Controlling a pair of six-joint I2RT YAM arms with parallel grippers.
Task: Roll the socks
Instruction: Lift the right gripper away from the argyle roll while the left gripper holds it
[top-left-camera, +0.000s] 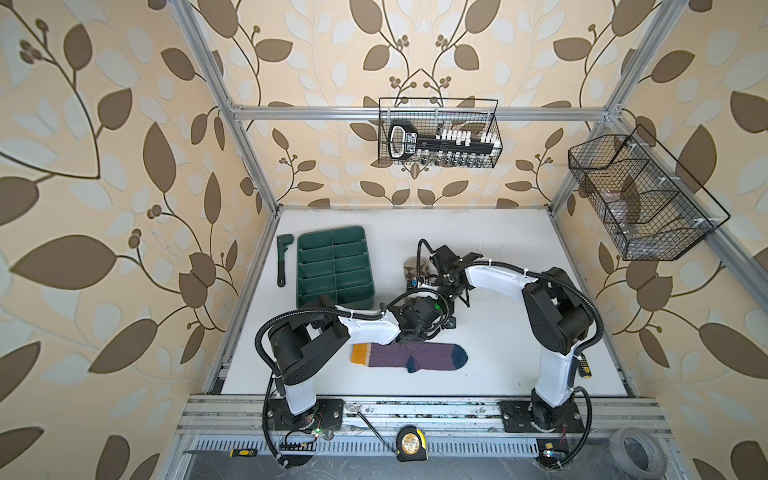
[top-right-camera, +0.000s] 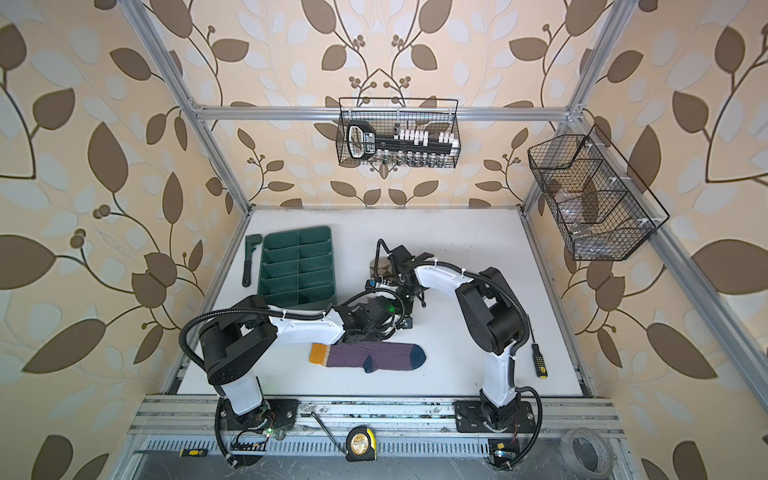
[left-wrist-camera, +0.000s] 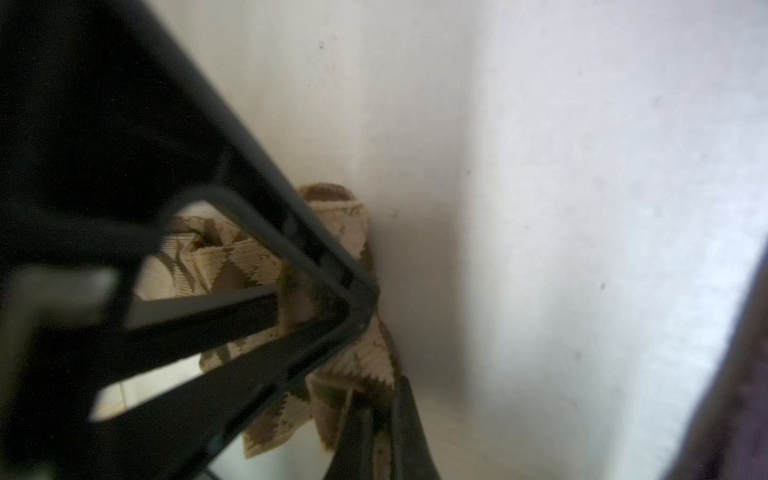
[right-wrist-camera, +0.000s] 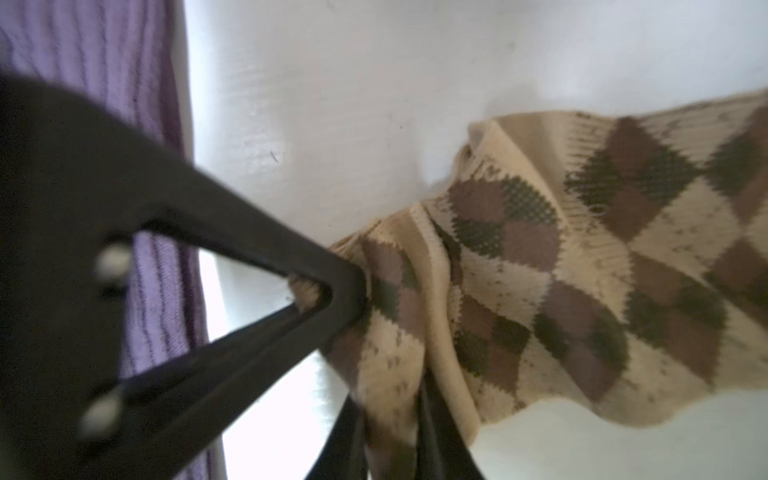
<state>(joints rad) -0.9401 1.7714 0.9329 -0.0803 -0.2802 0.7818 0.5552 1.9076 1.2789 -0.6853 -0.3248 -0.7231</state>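
The left gripper (left-wrist-camera: 370, 324) is pinching the beige argyle sock (right-wrist-camera: 582, 270), its jaws closed tight on a bunched fold. The right gripper (right-wrist-camera: 365, 328) is touching the same sock close by, with knit gathering at its fingertip, though whether its jaws are clamping or standing loose cannot be told. The beige sock is lying crumpled around the middle of the white table (top-left-camera: 519, 332) beneath both wrists, while the purple sock (top-left-camera: 409, 355) is resting flat and unrolled nearer the front edge.
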